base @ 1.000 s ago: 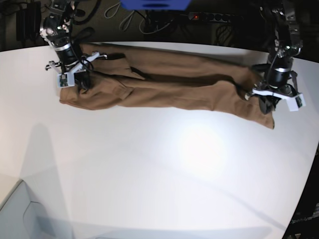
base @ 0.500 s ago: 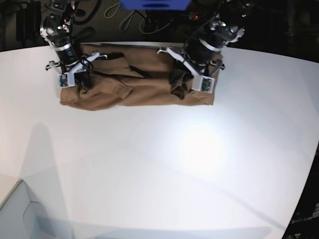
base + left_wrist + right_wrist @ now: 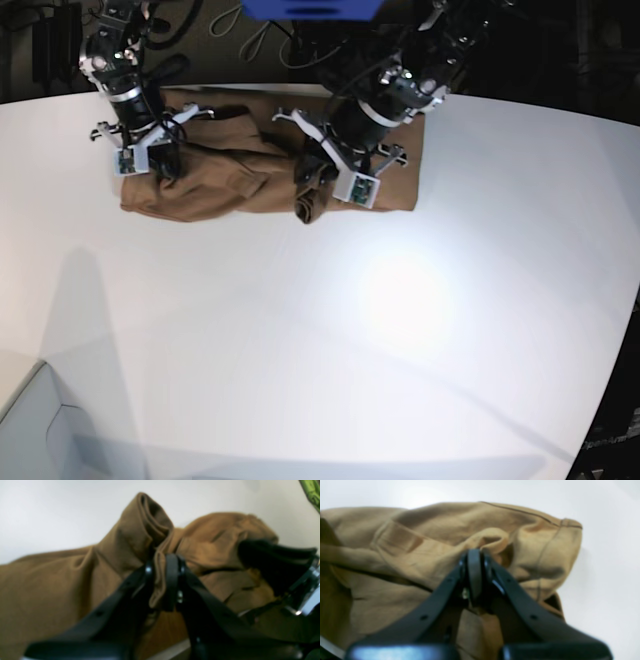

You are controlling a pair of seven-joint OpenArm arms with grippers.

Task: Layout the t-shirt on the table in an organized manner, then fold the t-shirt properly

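Observation:
The tan-brown t-shirt (image 3: 230,180) lies bunched in a long strip along the far edge of the white table (image 3: 350,350). My right gripper (image 3: 165,165) sits at the strip's left end, and the right wrist view shows it (image 3: 473,575) shut on a raised fold of the shirt (image 3: 420,542). My left gripper (image 3: 318,178) is over the middle of the strip. In the left wrist view it (image 3: 162,580) is shut on a thick pinch of cloth (image 3: 50,585), with a doubled layer of shirt lying behind it toward the right.
A pale grey box corner (image 3: 40,430) shows at the bottom left. Behind the table's far edge are cables (image 3: 260,40), a power strip (image 3: 420,33) and a blue object (image 3: 310,8). The table's curved edge runs down the right side.
My left gripper has carried the shirt's right end leftward, from the far right to the middle, doubling the cloth over itself. The right arm has stayed put.

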